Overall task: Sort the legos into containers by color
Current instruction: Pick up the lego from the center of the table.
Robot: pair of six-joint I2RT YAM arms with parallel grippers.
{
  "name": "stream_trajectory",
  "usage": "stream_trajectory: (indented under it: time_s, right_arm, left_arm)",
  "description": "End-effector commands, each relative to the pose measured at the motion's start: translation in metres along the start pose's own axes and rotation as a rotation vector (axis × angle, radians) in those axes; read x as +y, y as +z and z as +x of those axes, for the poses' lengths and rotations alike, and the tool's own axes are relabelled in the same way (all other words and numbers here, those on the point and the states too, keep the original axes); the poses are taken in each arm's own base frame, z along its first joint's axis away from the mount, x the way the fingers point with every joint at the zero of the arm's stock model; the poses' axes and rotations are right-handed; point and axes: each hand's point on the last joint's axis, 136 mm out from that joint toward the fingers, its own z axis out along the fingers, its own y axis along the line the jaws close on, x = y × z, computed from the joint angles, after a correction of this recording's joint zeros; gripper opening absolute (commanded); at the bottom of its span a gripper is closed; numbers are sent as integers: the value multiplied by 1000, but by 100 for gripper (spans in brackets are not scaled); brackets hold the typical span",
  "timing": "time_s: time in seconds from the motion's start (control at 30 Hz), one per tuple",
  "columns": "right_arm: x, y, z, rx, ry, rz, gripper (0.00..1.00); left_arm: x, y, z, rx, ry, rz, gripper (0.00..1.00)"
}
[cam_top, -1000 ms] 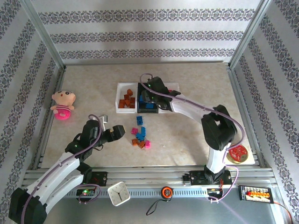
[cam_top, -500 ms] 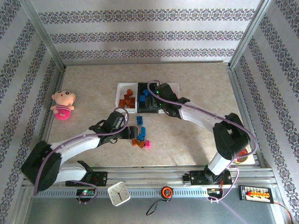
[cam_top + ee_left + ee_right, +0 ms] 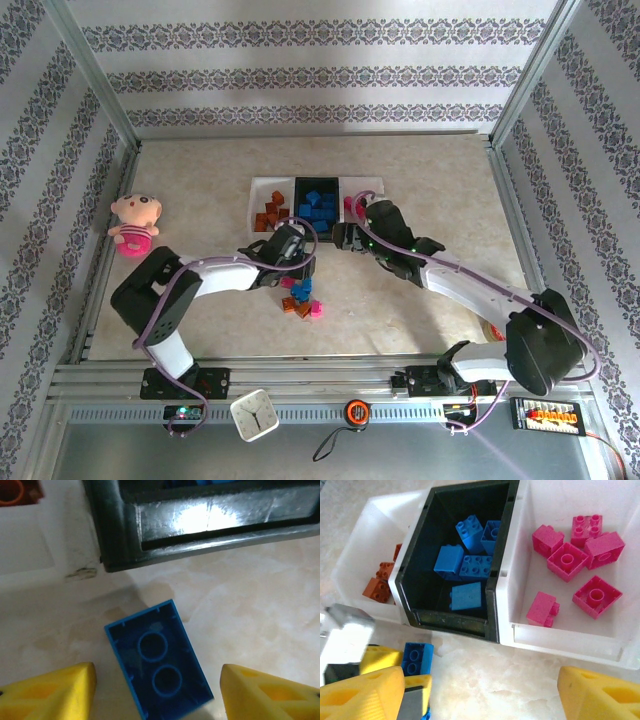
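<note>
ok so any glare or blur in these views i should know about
left wrist: strong glare on the black tray front wall, blue lego sharp, yellow fingertips a bit soft. right wrist: even light, pink legos crisp, near yellow fingers blurred. top external: evenly lit.

Bright, even light; glare on black tray [image 3: 210,515]
</note>
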Motion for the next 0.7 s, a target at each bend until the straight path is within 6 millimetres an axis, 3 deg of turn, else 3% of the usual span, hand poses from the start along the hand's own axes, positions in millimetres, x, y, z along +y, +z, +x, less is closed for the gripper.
stream_trajectory:
  time_s: [0.0, 0.13, 0.33, 0.43, 0.57, 0.67]
  right_arm:
    - [3, -8, -4, -25, 11, -31, 80]
    - [0, -12, -2, -33, 7, -27, 80]
    - [-7, -8, 6, -23, 23, -12, 81]
    - [-11, -8, 12, -23, 40, -12, 81]
    - [-18, -10, 24, -9, 54, -8, 80]
    - [-24, -12, 36, 10, 61, -6, 81]
  left_arm:
    - [-7, 7, -14, -60, 44, -27, 60]
    - [-7, 6, 2, -52, 36, -17, 48]
    - [-19, -24, 8, -90, 6, 47, 35]
    - [-33, -48, -6, -127, -3, 95, 33]
    - [-49, -79, -42, -205, -9, 149, 32]
    - [-45, -83, -72, -233, -22, 136, 32]
